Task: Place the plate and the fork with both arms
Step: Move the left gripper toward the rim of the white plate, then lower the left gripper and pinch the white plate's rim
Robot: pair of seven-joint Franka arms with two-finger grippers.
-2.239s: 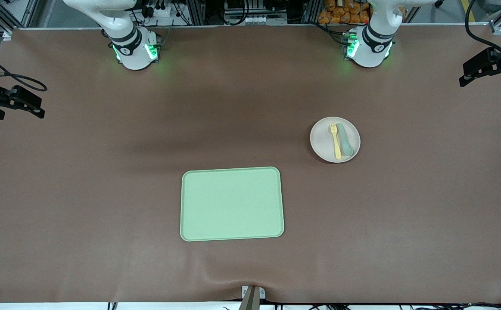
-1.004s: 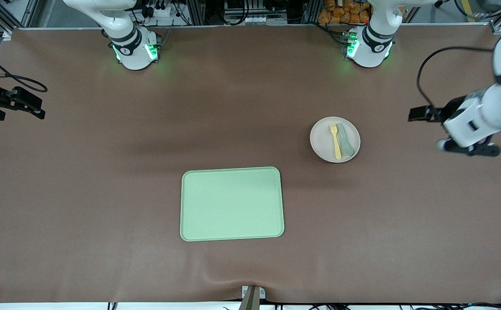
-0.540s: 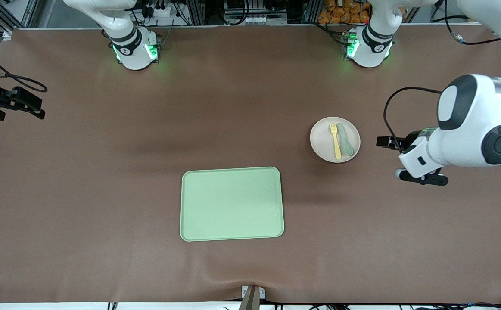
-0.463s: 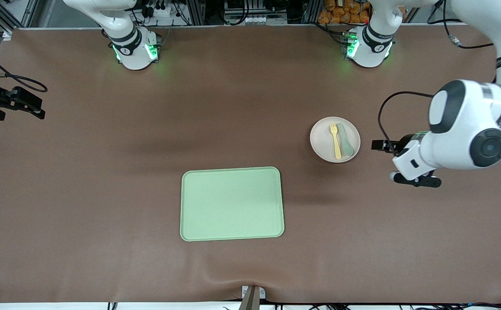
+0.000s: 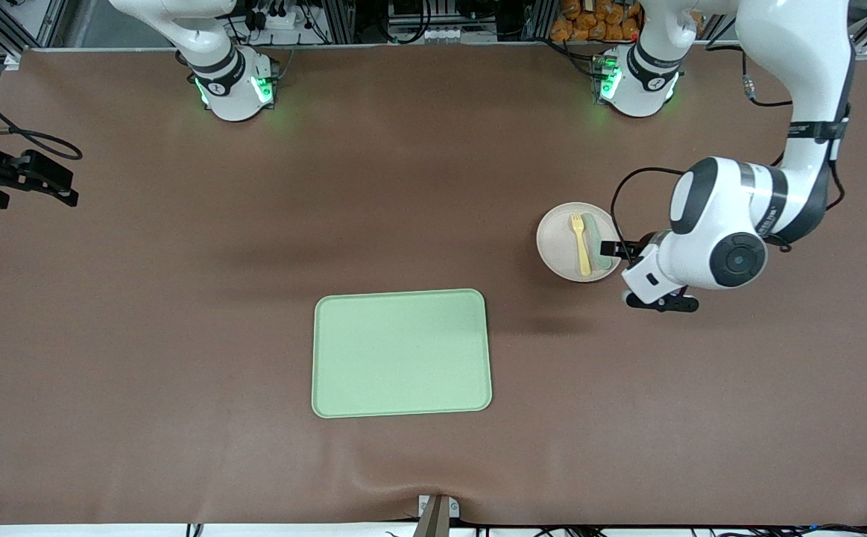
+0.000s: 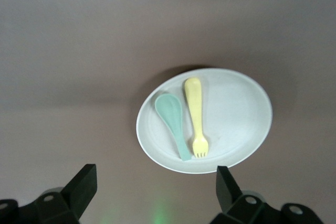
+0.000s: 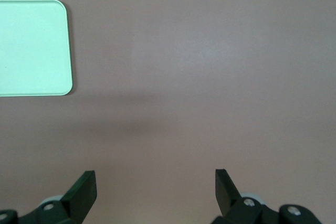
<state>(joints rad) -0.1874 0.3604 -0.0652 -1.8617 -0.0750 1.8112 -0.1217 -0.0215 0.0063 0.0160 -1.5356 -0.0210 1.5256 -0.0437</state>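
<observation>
The off-white plate (image 5: 561, 246) sits on the brown table toward the left arm's end. The pale-yellow fork (image 5: 581, 245) lies on it beside a grey-green spoon (image 5: 597, 242). My left gripper (image 5: 643, 277) hovers just off the plate's rim, on the side toward the left arm's end of the table. In the left wrist view the left gripper (image 6: 156, 174) is open and empty, with the plate (image 6: 236, 114), fork (image 6: 195, 116) and spoon (image 6: 173, 121) just ahead of it. My right gripper (image 5: 27, 177) waits at the right arm's end of the table; the right wrist view shows it (image 7: 155, 177) open and empty over bare table.
A rectangular light-green tray (image 5: 402, 352) lies mid-table, nearer to the front camera than the plate; its corner shows in the right wrist view (image 7: 31, 45). The two arm bases (image 5: 235, 86) (image 5: 638, 82) stand along the table's back edge.
My left arm has swung in from the left arm's end of the table to the plate's rim. The right arm, plate, fork and tray have not moved.
</observation>
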